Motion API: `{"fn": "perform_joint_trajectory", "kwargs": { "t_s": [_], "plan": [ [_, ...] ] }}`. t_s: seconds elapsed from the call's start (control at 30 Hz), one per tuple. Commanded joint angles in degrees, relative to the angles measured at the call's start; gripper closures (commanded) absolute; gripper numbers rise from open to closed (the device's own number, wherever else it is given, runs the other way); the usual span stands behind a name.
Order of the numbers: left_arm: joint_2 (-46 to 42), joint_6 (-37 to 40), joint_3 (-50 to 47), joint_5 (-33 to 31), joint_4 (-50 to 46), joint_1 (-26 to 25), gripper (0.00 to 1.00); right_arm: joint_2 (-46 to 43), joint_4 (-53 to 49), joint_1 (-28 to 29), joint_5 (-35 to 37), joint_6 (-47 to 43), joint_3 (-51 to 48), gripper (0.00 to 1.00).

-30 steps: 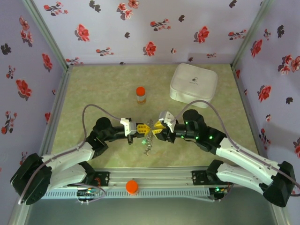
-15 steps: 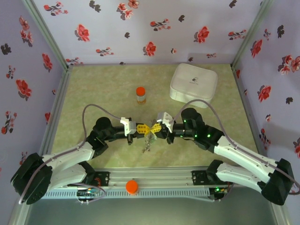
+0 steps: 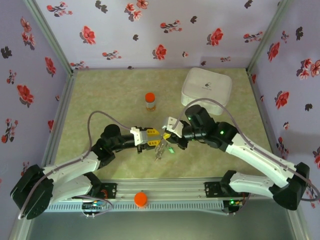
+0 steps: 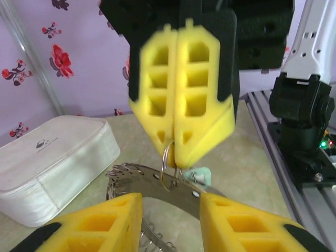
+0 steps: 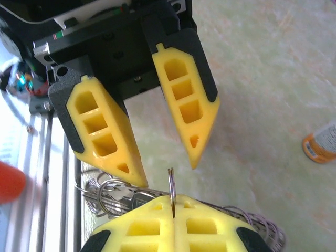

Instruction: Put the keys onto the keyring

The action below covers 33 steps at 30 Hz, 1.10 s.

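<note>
The small bottle with the orange cap is taken as the landmark. The work is done on its near side, toward the arm bases, where two yellow-fingered grippers are met tip to tip.

The right gripper is fully closed, and a thin silver wire loop is pinched edge-on between its pads. The left gripper is partly open and nothing is held in it; its fingers are set to either side of the wire loop without contact.

Under the wire loop lies the flat dark grey keyring with the fringed edge. Beside it is a small key with a pale teal plastic head. More metal keys and rings are bunched below. Whether any key is already threaded cannot be told.

The step in hand is judged to be a second grip by the left gripper, so that the keyring can be steadied while a key is fed on.

To do this well:
- The wire loop should be clamped firmly and not turned.
- The left fingers should be brought in slowly and squarely.
- They should be closed on the flat band of the keyring rather than on its fringe, and clear of the right pads.
- The opening of the wire loop should be left free.
- A thin loop held by its edge is easily twisted or lost, so no sideways pull should be applied until both grips are secure.
</note>
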Motion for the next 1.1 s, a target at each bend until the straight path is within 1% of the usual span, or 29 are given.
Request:
{"fn": "perform_joint_trajectory", "kwargs": {
  "t_s": [0.0, 0.13, 0.23, 0.33, 0.43, 0.53, 0.6, 0.7, 0.8, 0.9, 0.93, 0.97, 1.0, 1.03, 1.07],
  "plan": [
    [-0.84, 4.54, 1.53, -1.53, -4.15, -0.64, 0.65, 3.15, -11.55, 1.88, 6.2, -8.7, 6.15, 1.0],
    [-0.8, 4.46, 1.4, -1.69, -3.65, -0.63, 0.66, 8.47, -16.83, 3.82, 8.31, -12.96, 11.75, 1.0],
    [-0.86, 4.33, 1.29, -1.87, -3.37, -0.66, 0.67, 11.61, -18.81, 5.1, 9.07, -14.96, 14.66, 1.0],
    [-0.79, 3.6, 1.18, -1.88, -2.6, -0.72, 0.69, 13.45, -19.08, 5.96, 9.28, -15.73, 16.43, 1.0],
    [-0.71, 2.83, 1.1, -1.79, -1.83, -0.73, 0.73, 14.75, -18.36, 6.53, 8.48, -15.25, 17.5, 1.0],
    [-0.87, 4.19, 1.36, -1.78, -3.43, -0.91, 0.79, 15.19, -17.09, 6.73, 6.8, -14.02, 18.04, 1.0],
    [-1.1, 5.66, 1.61, -1.83, -5.29, -1.11, 0.79, 14.93, -16.6, 6.68, 5.9, -13.53, 18.0, 1.0],
    [-1.24, 6.92, 1.8, -2.22, -6.55, -1.46, 0.83, 14.35, -15.94, 6.67, 4.77, -12.79, 17.74, 1.0],
    [-1.1, 6.07, 1.41, -2.32, -4.83, -1.51, 0.9, 13.32, -14.43, 6.68, 3.78, -11.58, 16.47, 1.0],
    [-0.89, 5.74, 1.19, -2.41, -3.79, -1.56, 1.0, 11.44, -12.47, 6.57, 3.22, -10.35, 14.25, 1.0],
    [-0.88, 5.49, 1.05, -2.38, -3.25, -1.6, 1.0, 10.47, -11.4, 6.37, 3.1, -9.71, 13.23, 1.0],
    [-0.88, 4.96, 0.8, -2.39, -2.14, -1.66, 1.0, 9.34, -9.71, 6.06, 3.2, -8.83, 11.78, 0.98],
    [-0.8, 4.34, 0.52, -2.35, -0.95, -1.66, 1.0, 8.21, -8.18, 5.82, 3.19, -7.84, 10.32, 0.9],
    [-0.8, 3.51, 0.18, -2.39, 0.77, -1.67, 1.0, 6.77, -6.2, 5.31, 2.92, -6.97, 8.69, 0.8],
    [-0.8, 2.66, -0.24, -2.39, 2.61, -1.66, 1.0, 4.95, -3.92, 4.27, 2.05, -5.5, 6.49, 0.74]
  ]
}}
